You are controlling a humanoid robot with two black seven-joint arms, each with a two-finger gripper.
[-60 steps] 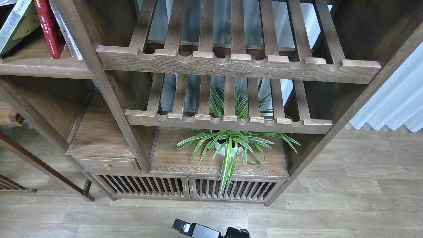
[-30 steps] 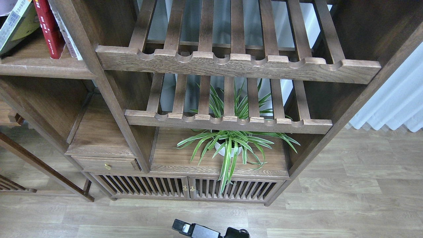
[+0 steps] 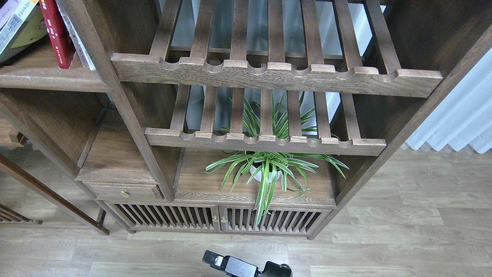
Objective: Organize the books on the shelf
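Note:
Three books stand at the top left on the dark plank shelf (image 3: 50,79). The black-and-yellow-green book (image 3: 17,27) leans to the right, cut off by the view's edge. The red book (image 3: 57,38) stands upright beside it. The thin white book (image 3: 80,46) stands against the cabinet's upright post. My left gripper doesn't show. Only a black part of my right gripper pokes in at the bottom edge, low over the floor, and no fingers can be told on it.
Two slatted racks with notched front rails (image 3: 276,75) (image 3: 265,140) fill the middle bay. A potted spider plant (image 3: 265,169) stands below them. A small drawer (image 3: 123,190) and slatted doors (image 3: 215,219) are lower down. Wood floor lies in front, and a white curtain (image 3: 461,115) hangs at the right.
The leaning black-and-yellow-green book has shifted slightly up and to the left. The black part at the bottom edge has moved a little to the right.

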